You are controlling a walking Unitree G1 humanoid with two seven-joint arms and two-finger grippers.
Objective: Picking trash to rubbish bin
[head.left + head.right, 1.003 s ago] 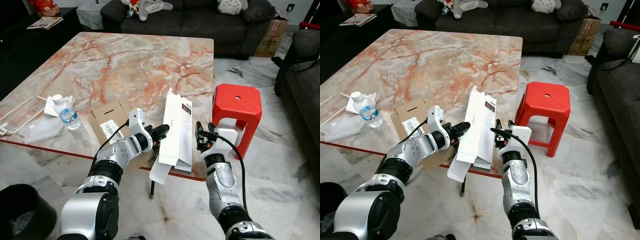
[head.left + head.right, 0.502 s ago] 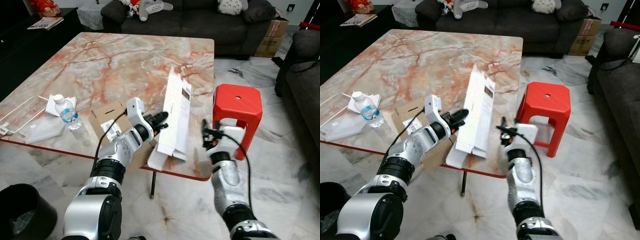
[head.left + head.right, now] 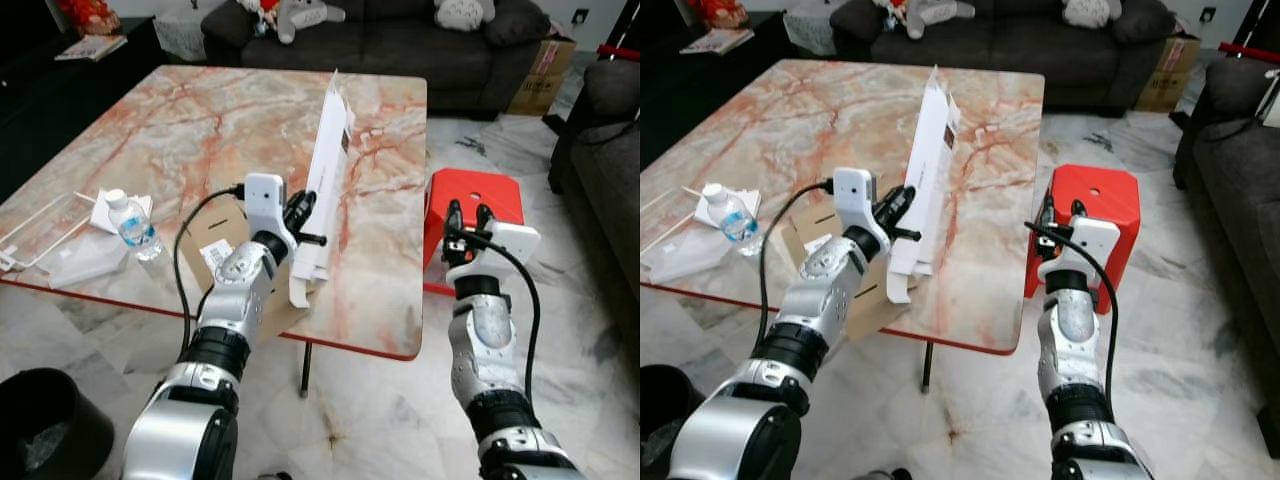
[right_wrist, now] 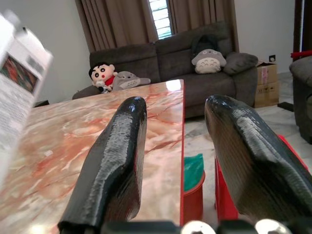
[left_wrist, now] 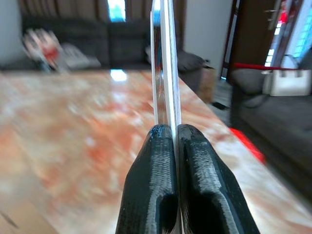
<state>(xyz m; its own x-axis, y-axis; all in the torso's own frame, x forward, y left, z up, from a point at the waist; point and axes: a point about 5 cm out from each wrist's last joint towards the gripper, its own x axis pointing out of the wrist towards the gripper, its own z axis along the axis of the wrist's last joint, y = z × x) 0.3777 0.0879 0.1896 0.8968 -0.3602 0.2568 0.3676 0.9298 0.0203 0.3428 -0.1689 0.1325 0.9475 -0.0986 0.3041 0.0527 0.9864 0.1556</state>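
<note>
The left gripper [image 3: 300, 210] pinches a flattened white carton [image 3: 322, 180], fingers [image 5: 155, 185] pressed tight on its thin edge, holding it upright (nearly on end) above the marble table [image 3: 200, 120]. The right gripper [image 3: 467, 215] hangs with fingers [image 4: 117, 161] spread, holding nothing, off the table's right edge before a red stool [image 3: 500, 195]. A black rubbish bin [image 3: 40, 415] stands on the floor off the table's near left corner.

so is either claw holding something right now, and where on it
The left claw pinches the flattened white carton near its middle, holding it upright above the marble table. The right claw is open and empty.
</note>
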